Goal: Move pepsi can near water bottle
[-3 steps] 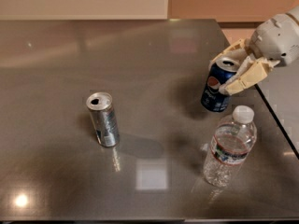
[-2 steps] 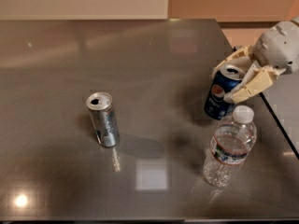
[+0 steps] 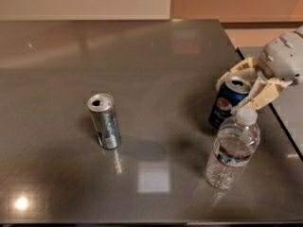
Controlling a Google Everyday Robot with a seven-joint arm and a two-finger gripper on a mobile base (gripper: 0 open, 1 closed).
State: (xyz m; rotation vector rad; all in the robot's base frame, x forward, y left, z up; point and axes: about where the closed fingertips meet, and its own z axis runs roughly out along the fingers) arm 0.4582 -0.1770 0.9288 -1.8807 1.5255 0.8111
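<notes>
The pepsi can [image 3: 226,105], dark blue with a silver top, is at the right side of the table, upright and just behind the water bottle. The water bottle [image 3: 232,150] is clear plastic with a white cap and stands in front of the can, almost touching it. My gripper [image 3: 239,91] comes in from the right edge, its cream fingers [image 3: 265,94] closed on either side of the can's upper part. The can's base is at or just above the table surface.
A silver-grey can [image 3: 105,122] stands upright left of centre on the dark glossy table [image 3: 156,56]. The table's right edge runs just beyond the pepsi can, and a second surface [image 3: 291,112] lies past a narrow gap.
My gripper has carried the pepsi can down and toward the front, closer to the water bottle. The bottle and the silver-grey can have not moved.
</notes>
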